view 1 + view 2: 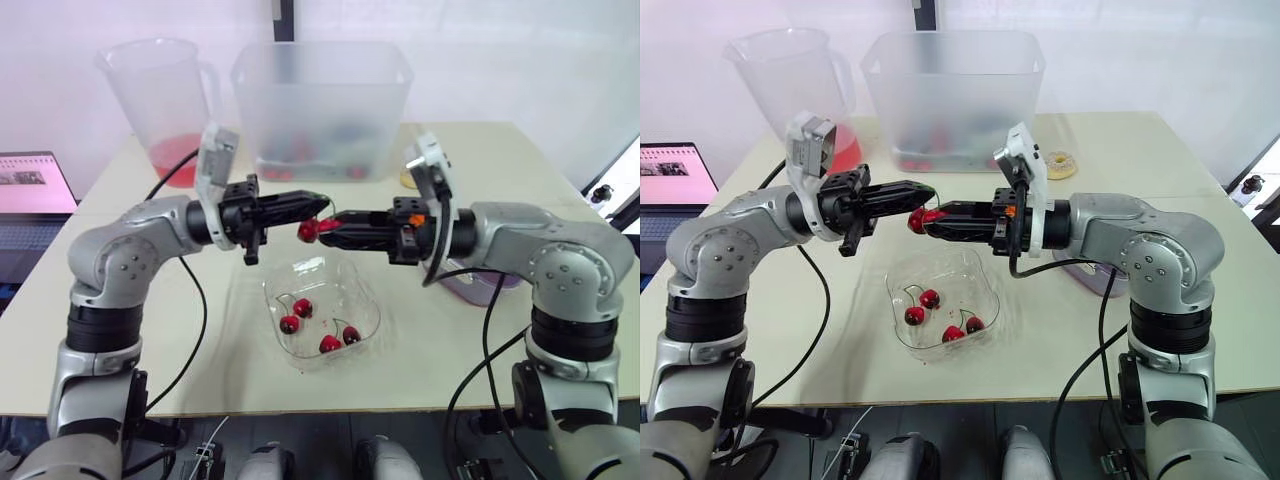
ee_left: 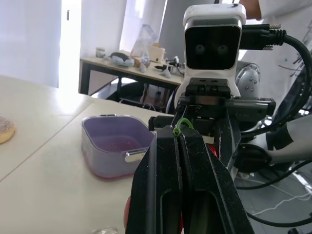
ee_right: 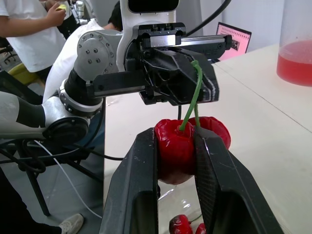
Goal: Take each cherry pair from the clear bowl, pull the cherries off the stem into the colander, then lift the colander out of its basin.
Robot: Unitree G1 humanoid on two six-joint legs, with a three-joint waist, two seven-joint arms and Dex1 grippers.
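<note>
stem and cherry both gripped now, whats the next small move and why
Probably draw the right gripper back away from the left gripper: it is shut on a cherry, the left pinches the green stem, and both hang above the clear bowl, so a straight pull should part them.

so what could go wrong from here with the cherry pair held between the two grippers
1. The cherry pair hangs over the clear bowl, not the frosted basin behind it. A cherry pulled loose now would likely drop back into the bowl.
2. The left gripper pinches only the thin green stem, which might slip out or snap.
3. The right gripper squeezes the fruit hard and may bruise it.
</note>
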